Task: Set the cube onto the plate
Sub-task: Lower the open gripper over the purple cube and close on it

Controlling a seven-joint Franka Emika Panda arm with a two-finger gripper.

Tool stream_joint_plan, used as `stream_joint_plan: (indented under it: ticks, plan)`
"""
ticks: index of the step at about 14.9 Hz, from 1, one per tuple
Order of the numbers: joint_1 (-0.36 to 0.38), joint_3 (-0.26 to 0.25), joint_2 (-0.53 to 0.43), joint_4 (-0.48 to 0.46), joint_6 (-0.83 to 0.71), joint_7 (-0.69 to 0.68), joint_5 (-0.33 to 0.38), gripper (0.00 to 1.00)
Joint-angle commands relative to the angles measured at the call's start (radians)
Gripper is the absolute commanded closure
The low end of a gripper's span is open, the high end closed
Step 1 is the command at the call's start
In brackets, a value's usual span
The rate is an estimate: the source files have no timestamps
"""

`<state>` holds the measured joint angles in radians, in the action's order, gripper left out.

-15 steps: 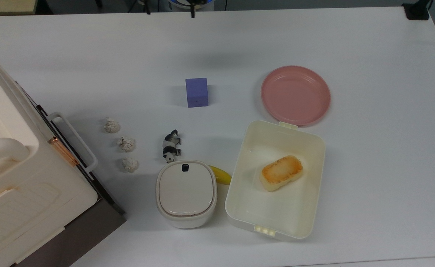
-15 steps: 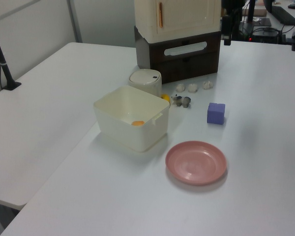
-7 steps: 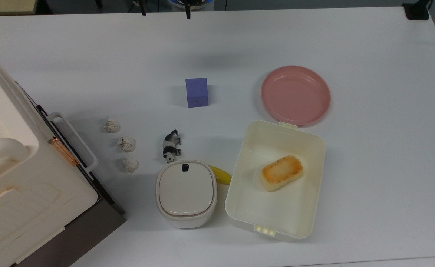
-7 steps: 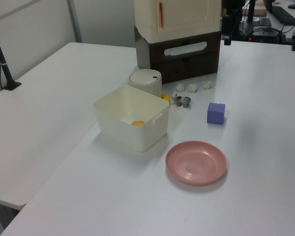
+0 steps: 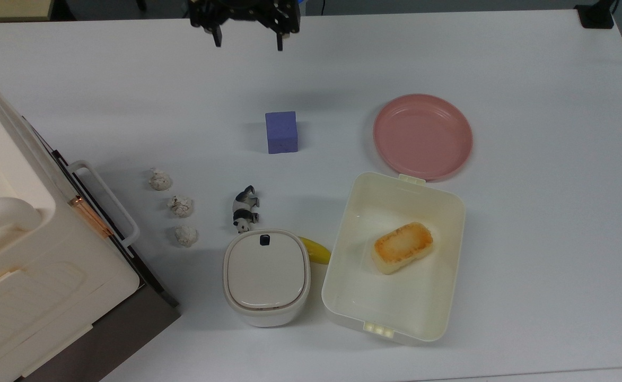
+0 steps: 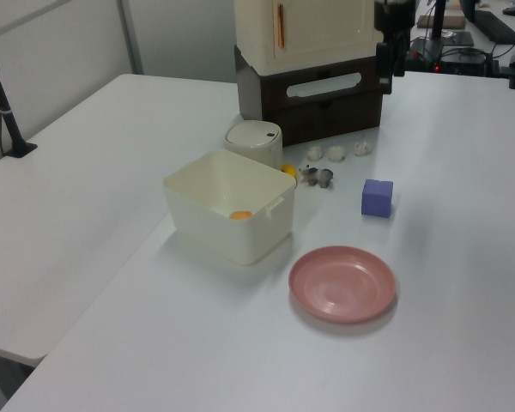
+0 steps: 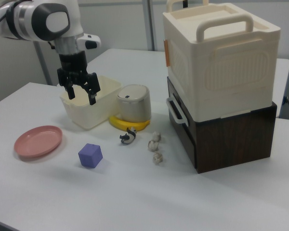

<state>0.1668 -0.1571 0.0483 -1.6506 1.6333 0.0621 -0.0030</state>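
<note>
Two fingers of the gripper are seen spread wide and empty above the white desk, while the blue-purple cube rests flat on the desk, well apart from the empty pink plate to the top view's right. A skewed or off-centre descent could see the cube nudged aside or tipped rather than clasped, and a short carry could see it clipped against the plate's raised rim or the cream box near the plate. Compared with a second ago, the gripper is shown further into the top view, towards the cube, with everything on the desk unmoved.
</note>
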Motion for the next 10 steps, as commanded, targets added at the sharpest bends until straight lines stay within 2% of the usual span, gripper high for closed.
stream_joint_plan:
  ticks: [1, 3, 6, 8, 10]
  plan:
    - [0.011, -0.006, 0.021, -0.017, 0.068, -0.015, 0.008, 0.0]
    - [0.013, -0.006, 0.095, -0.015, 0.103, -0.015, -0.003, 0.0]
    - [0.016, -0.006, 0.136, -0.043, 0.164, -0.025, -0.005, 0.0]
    - [0.064, -0.004, 0.174, -0.095, 0.201, -0.034, -0.009, 0.0]
    - [0.079, -0.004, 0.2, -0.147, 0.258, -0.034, -0.015, 0.0]
